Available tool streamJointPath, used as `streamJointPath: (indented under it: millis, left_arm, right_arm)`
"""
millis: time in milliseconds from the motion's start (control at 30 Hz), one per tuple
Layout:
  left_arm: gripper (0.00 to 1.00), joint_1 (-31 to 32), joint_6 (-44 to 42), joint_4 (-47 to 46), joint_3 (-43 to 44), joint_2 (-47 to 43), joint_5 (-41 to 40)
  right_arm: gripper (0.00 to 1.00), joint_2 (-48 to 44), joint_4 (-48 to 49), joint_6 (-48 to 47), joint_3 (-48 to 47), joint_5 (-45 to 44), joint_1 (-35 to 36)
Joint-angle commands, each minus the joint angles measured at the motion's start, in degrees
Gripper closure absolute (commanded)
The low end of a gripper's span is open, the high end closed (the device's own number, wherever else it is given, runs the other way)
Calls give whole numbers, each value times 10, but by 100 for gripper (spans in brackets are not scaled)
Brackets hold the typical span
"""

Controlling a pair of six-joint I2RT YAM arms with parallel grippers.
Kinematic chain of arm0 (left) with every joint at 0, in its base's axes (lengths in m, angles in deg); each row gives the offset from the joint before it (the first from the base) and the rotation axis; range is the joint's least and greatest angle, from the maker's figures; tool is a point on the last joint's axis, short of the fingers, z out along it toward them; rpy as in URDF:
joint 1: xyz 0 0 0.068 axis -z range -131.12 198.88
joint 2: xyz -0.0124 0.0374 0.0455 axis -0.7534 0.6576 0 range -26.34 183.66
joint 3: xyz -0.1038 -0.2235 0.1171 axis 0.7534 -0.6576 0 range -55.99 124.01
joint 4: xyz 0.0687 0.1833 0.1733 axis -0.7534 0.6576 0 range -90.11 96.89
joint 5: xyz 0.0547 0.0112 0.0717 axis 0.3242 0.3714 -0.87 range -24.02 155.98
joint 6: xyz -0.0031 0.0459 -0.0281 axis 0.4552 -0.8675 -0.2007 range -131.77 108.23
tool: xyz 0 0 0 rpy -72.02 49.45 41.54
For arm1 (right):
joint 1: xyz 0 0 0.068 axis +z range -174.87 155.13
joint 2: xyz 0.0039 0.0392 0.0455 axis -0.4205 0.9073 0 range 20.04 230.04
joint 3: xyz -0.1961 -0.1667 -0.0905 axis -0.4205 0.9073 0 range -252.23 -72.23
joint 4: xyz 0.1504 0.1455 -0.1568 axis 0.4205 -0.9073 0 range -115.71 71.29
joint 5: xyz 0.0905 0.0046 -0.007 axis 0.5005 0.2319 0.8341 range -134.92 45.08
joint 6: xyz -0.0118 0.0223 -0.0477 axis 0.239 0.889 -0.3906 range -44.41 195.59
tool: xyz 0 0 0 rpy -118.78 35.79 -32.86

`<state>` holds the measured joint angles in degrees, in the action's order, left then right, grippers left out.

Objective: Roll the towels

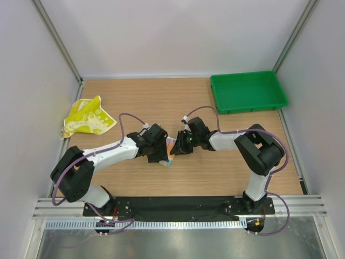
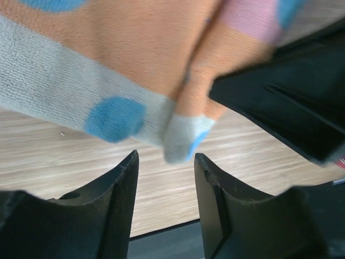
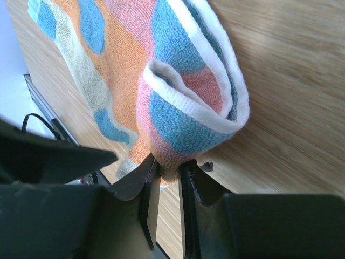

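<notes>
Towels on a wooden table (image 1: 226, 172), with both arms reaching inward so that the two claws meet near the table's middle. The green tray (image 1: 249, 93), the largest loose item, lies beyond the right claw (image 3: 168, 164) and off to its right, well apart from it, at the far right of the table.

The yellow towel (image 1: 89, 117), with a white-green pattern, lies crumpled and unrolled beyond the left claw (image 2: 166, 157). It is far out to that claw's left, near the left wall, and well apart from both claws.

The blue towel (image 3: 183, 97), patched in light blue, orange and pink with a white hem, sits between the two claws, directly ahead of each. In the right wrist view one end is curled over on itself into a loose, open loop that rests against the wood just ahead of the fingertips.

The right claw is nearly closed. Its two fingers (image 3: 135, 186) stand a narrow slit apart and pinch the lower fold of the blue towel between them.

The left claw is parted with a clear gap and grips nothing. The towel's pale edge and a grey-white corner hang just ahead of that gap, a little blurred, and bare wood shows between the fingers (image 2: 121, 205). A black finger of the right claw enters the left wrist view just to the right of that corner.
</notes>
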<state>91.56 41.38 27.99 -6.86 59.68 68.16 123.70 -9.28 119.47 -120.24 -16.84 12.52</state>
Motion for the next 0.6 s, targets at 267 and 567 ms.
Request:
streamJointPath:
  millis: [267, 567]
  left_arm:
    - [51, 196, -118, 56, 73, -74, -338]
    - [52, 276, -181, -72, 38, -28, -361]
  right_arm:
    - [77, -2, -147, -22, -81, 2, 1]
    - [77, -15, -212, -36, -117, 2, 2]
